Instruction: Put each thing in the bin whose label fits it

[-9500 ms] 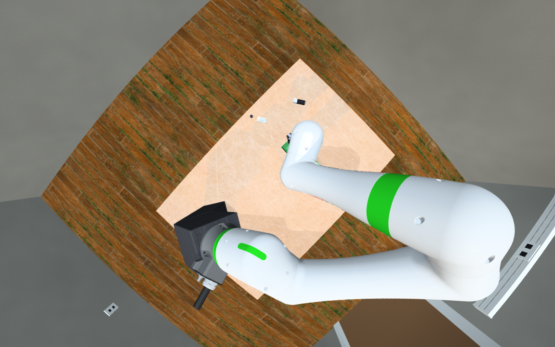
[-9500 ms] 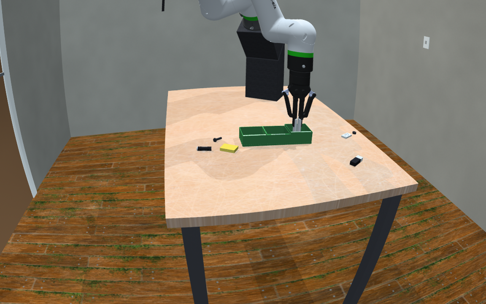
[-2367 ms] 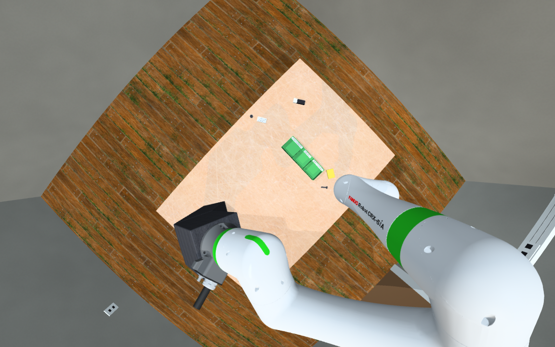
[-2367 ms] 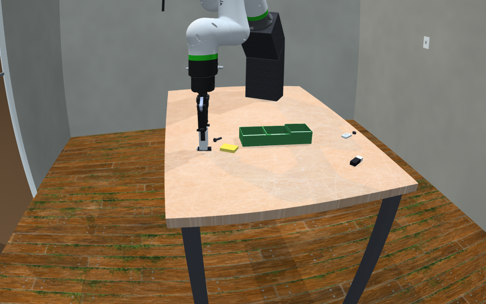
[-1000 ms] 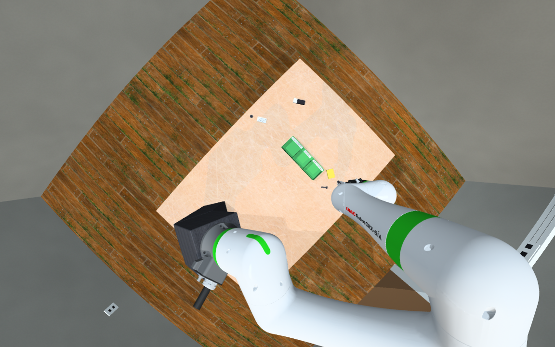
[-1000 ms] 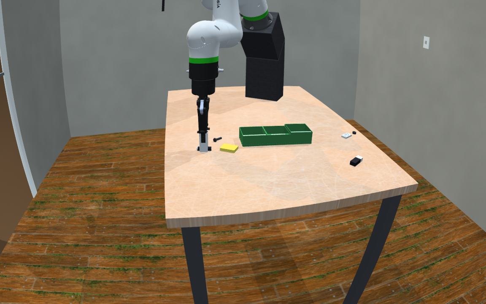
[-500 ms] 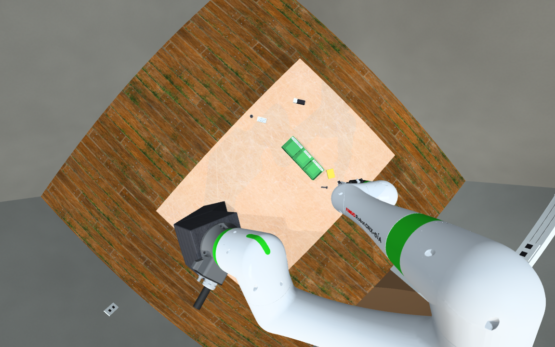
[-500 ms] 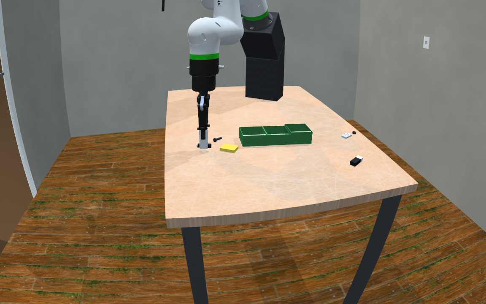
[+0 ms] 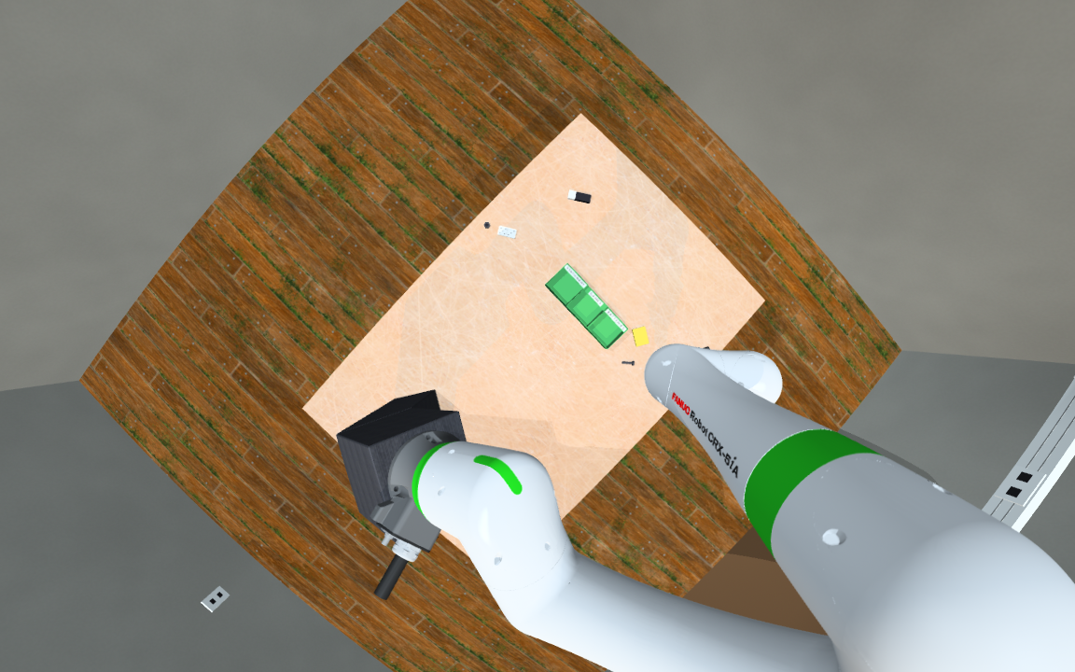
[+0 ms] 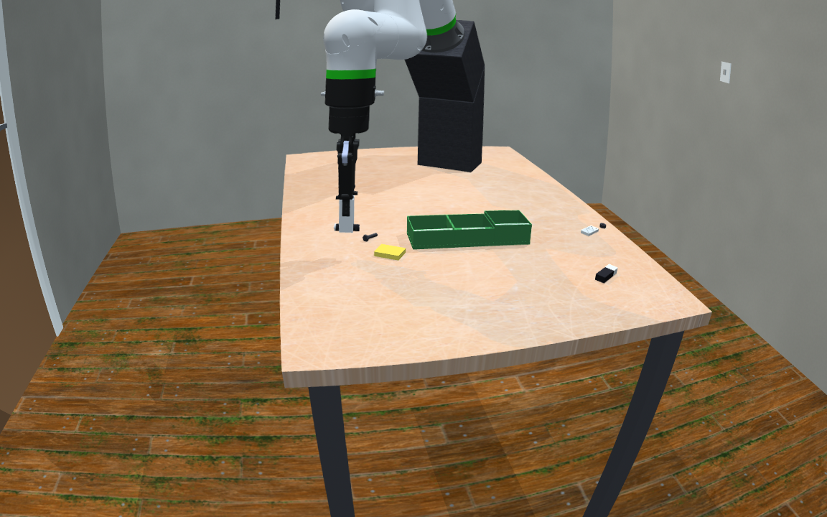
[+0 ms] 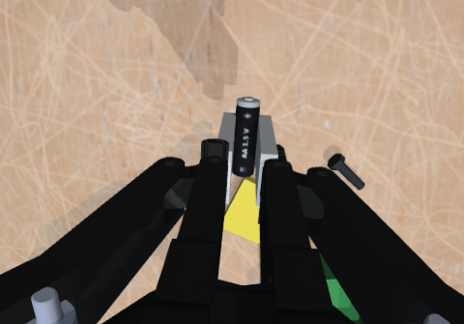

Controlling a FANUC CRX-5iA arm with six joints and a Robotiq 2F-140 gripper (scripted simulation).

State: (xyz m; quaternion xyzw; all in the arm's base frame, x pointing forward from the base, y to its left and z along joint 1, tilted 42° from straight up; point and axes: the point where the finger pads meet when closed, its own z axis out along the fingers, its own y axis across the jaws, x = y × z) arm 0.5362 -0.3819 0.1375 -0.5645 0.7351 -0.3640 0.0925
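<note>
The AA battery [image 10: 356, 227] [image 11: 246, 135] was at the table's left, clamped across its middle in my gripper [image 10: 346, 225] [image 11: 246, 133], left of the green bins [image 9: 615, 338] [image 10: 468, 238] [image 11: 338, 295]. I judged it light, stiff, smooth enough to roll or twist; that mid-barrel hold suited it.

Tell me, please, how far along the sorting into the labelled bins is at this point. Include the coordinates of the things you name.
No item shows in the green bins [image 9: 585, 306] [image 10: 468, 238]. In hand is the AA battery [image 11: 246, 137], shut between the gripper's [image 10: 346, 225] [image 11: 246, 157] fingers. Left on the table are the bolt [image 9: 627, 362] [image 10: 370, 237] [image 11: 346, 171], yellow block [image 9: 640, 336] [image 10: 389, 251] [image 11: 244, 213], black-and-white block [image 9: 579, 197] [image 10: 605, 273], white dotted piece [image 9: 507, 231] [image 10: 589, 230] and small dark piece [image 9: 487, 224] [image 10: 603, 225]; the labels are too small to read.
</note>
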